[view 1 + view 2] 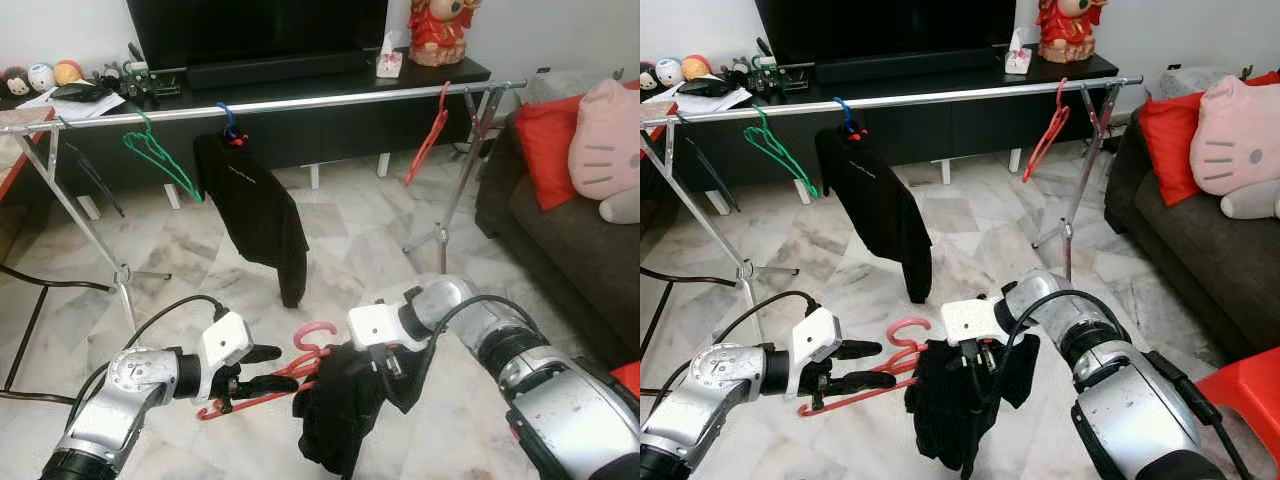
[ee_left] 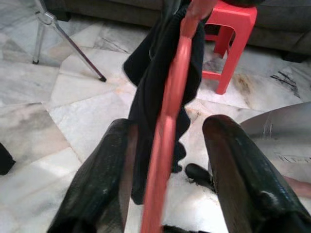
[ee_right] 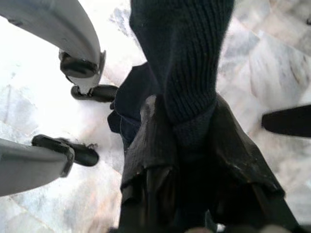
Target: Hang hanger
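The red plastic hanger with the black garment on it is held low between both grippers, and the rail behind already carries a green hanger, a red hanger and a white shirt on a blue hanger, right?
Not quite: the garment on the blue hanger is a black shirt, not white, as the left eye view shows. The rest holds: red plastic hanger, metal rail, green hanger, empty red hanger.

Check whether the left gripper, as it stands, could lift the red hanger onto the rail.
Probably not yet. The left gripper straddles the red hanger with its fingers open, and the right gripper pinches the dark garment draped on it; the rail stands farther off.
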Robot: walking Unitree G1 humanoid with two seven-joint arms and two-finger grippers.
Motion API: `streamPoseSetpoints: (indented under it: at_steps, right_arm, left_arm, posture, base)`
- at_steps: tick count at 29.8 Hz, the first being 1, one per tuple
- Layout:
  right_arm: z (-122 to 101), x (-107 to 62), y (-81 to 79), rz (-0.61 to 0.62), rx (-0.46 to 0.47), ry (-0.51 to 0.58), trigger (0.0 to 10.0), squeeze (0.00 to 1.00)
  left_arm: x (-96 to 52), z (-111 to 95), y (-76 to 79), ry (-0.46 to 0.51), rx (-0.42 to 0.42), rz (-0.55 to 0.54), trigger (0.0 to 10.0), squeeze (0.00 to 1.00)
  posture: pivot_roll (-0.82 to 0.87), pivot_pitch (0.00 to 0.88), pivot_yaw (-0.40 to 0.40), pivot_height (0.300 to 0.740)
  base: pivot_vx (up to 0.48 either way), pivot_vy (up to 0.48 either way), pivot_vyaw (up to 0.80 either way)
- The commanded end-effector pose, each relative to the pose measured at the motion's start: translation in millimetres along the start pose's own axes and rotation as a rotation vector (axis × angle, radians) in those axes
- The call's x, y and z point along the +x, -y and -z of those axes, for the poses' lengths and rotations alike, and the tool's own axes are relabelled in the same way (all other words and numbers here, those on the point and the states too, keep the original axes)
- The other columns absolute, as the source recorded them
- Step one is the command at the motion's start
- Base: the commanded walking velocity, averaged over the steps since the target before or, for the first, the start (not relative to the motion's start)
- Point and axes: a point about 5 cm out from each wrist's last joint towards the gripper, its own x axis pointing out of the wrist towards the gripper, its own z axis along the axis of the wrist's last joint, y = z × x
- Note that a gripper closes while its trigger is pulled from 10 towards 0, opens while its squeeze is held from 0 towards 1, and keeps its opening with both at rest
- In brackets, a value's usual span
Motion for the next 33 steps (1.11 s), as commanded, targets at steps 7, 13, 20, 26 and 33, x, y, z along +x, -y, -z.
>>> streamPoseSetpoints:
  at_steps: [7, 13, 20, 26, 33]
  right_arm:
    - [14.7, -7.3, 2.6, 0.134, 0.091, -0.029, 0.0, 0.0]
    - [22.3, -7.9, -2.9, 0.141, 0.118, -0.029, 0.0, 0.0]
    - [31.2, -5.5, 1.6, 0.337, 0.244, -0.046, 0.0, 0.0]
    - [24.0, -11.8, 24.5, 0.591, 0.36, -0.054, 0.0, 0.0]
    - [5.4, -12.5, 39.9, 0.697, 0.43, 0.061, 0.0, 0.0]
  left_arm:
    - [-12.9, -7.6, -7.0, 0.046, 0.005, -0.096, 10.0, 1.0]
    - [-15.4, -6.7, -6.9, 0.061, -0.005, -0.132, 10.0, 1.0]
    - [-31.3, 0.8, -26.6, 0.107, 0.009, -0.47, 10.0, 0.38]
    - [-33.8, 5.9, -33.4, 0.133, -0.004, -0.681, 10.0, 0.0]
    - [-20.0, 12.1, -25.3, 0.136, -0.021, -0.713, 10.0, 0.0]
  posture:
    - [-0.06, 0.0, 0.034, 0.74]
    - [-0.06, 0.0, 0.033, 0.74]
    - [-0.07, 0.0, 0.041, 0.74]
    - [-0.07, 0.0, 0.041, 0.74]
    - [-0.07, 0.0, 0.041, 0.74]
  base:
    - [0.0, 0.0, 0.0]
    - [0.0, 0.0, 0.0]
    - [0.0, 0.0, 0.0]
    - [0.0, 0.0, 0.0]
    - [0.0, 0.0, 0.0]
